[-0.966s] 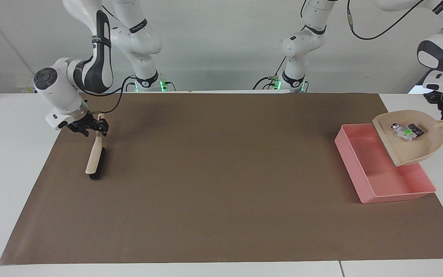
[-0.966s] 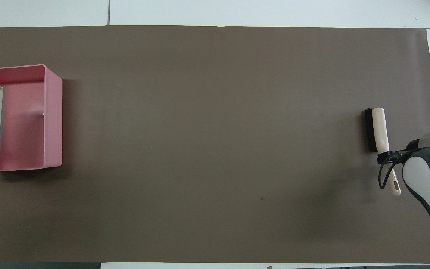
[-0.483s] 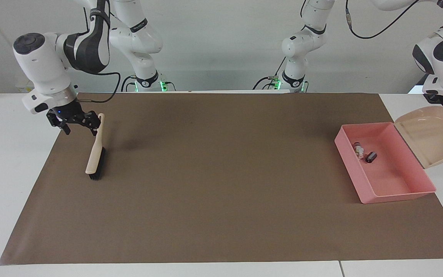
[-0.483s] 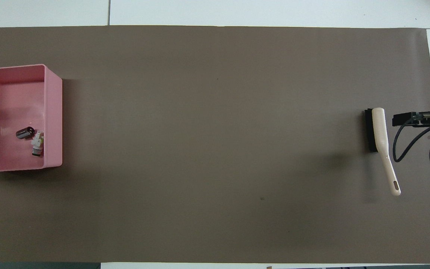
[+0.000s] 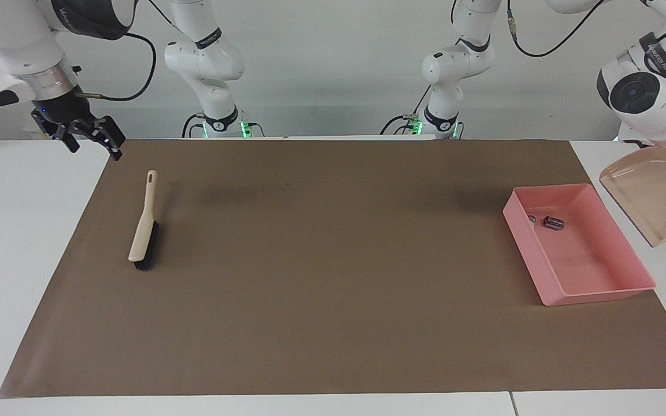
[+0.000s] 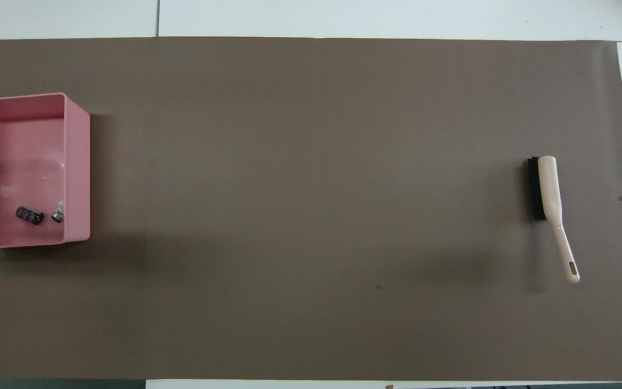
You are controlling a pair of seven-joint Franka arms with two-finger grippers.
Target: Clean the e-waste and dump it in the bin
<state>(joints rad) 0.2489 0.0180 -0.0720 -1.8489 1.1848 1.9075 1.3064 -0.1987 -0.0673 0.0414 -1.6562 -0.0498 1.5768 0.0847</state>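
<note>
So, my right gripper [image 5: 85, 136] is up in the air over the right arm's end of the table, about midway between its long edges, just off the brown mat [image 5: 333, 277]. Its fingers are spread wide and it's holding nothing, touching nothing. The brush [image 5: 143, 222] lies flat on the mat near that same end, handle pointing toward the robots, bristles at the end farther from them, well apart from the gripper.

My left gripper is mostly out of view at the left arm's end, its fingers closed on the dustpan. The beige dustpan [image 5: 654, 193] hangs tilted in the air there, over the bare tabletop just beside the pink bin [image 5: 596, 292], its handle end cut off by the edge of the view.

The bin sits on the mat at the left arm's edge. Both bits of e-waste are inside it, in the corner nearer the robots: the dark battery-like piece [image 6: 29, 214] lying on its side, and the white piece [image 6: 58, 215] just beside it, tucked against the bin's wall.
</note>
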